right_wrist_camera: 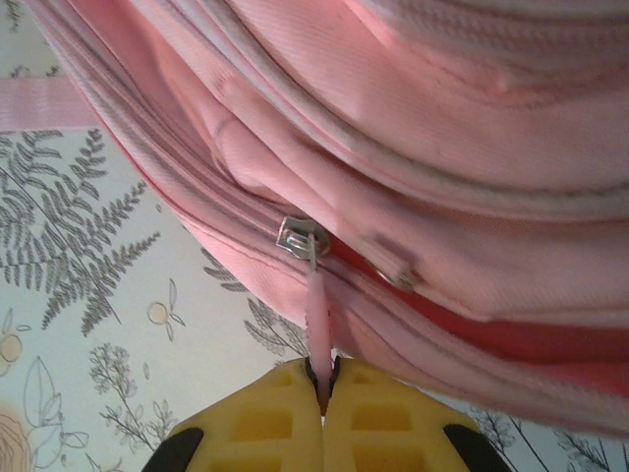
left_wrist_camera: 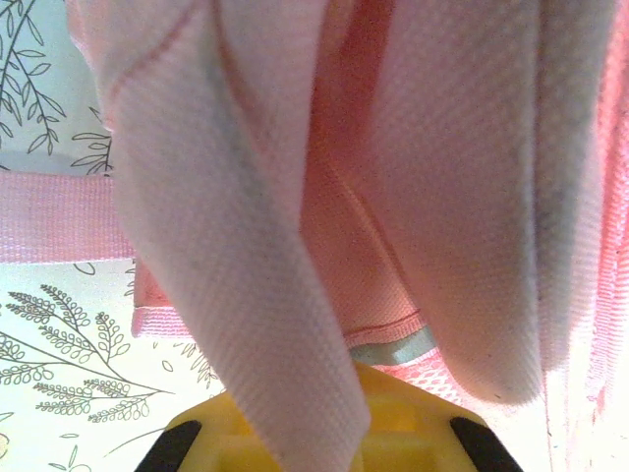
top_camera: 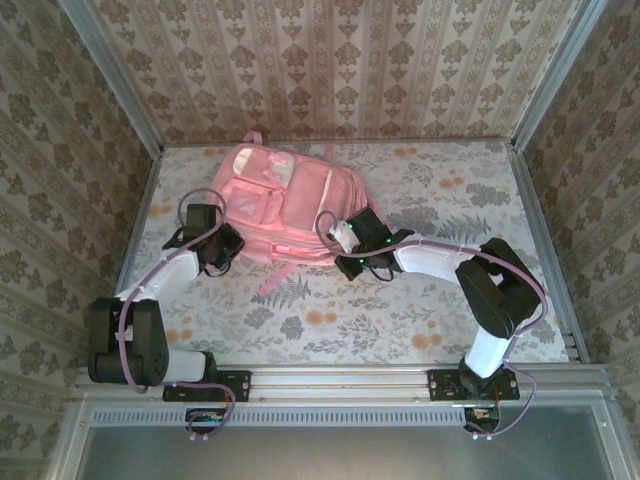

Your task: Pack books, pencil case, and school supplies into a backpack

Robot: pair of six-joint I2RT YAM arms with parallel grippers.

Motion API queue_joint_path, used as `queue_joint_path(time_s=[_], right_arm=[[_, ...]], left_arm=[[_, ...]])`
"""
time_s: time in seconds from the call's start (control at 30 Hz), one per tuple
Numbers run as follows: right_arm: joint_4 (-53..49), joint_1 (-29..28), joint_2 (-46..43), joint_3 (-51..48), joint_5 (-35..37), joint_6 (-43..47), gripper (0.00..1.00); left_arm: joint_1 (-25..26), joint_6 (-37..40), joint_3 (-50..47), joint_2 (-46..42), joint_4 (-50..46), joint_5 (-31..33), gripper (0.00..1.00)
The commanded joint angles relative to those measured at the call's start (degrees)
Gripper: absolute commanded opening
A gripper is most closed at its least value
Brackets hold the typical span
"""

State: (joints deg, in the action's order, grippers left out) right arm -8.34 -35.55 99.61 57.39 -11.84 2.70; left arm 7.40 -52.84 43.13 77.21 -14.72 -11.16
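top: we see backpack (top_camera: pixel 285 205) flat on far half of table (top_camera: pixel 400 320); left gripper (top_camera: pixel 222 245) at its left edge, right gripper (top_camera: pixel 345 238) at its right.
left wrist: jaws closed on pink fold (left_wrist_camera: pixel 285 374) of backpack.
right wrist: jaws pinched tight on zip pull (right_wrist_camera: pixel 318 320).

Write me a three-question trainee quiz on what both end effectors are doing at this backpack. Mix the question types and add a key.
1. True or false: the right end effector is shut on the pink zipper pull of the backpack.
2. Multiple choice: the left end effector is A) wide open, holding nothing; B) shut on pink backpack fabric; C) gripping a pencil.
3. Fill in: the table cover under the backpack carries a ____ print.

Key: 1 true; 2 B; 3 floral.
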Motion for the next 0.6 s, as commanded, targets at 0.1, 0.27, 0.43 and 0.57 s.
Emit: queue_joint_path(time_s=[0.1,0.27,0.43,0.57], right_arm=[[-10.15,2.23,-1.32,2.03,4.04,-2.53,0.0],[-12.75,3.83,-2.84,2.25,7.82,-5.33,0.0],[-14.25,6.2,-4.71,2.37,13.41,-9.67,0.0],[-17.27,6.99,-4.71,4.34,17.84,-13.22,0.0]], left_arm=[[-0.94,1.64,1.32,-2.15,-1.71,5.53,0.0],[-0.94,1.77,1.63,-2.15,-2.02,5.75,0.0],[-0.92,1.77,1.93,-2.03,-1.98,5.8,0.0],[-0.64,1.85,2.03,-1.8,-1.91,5.92,0.0]])
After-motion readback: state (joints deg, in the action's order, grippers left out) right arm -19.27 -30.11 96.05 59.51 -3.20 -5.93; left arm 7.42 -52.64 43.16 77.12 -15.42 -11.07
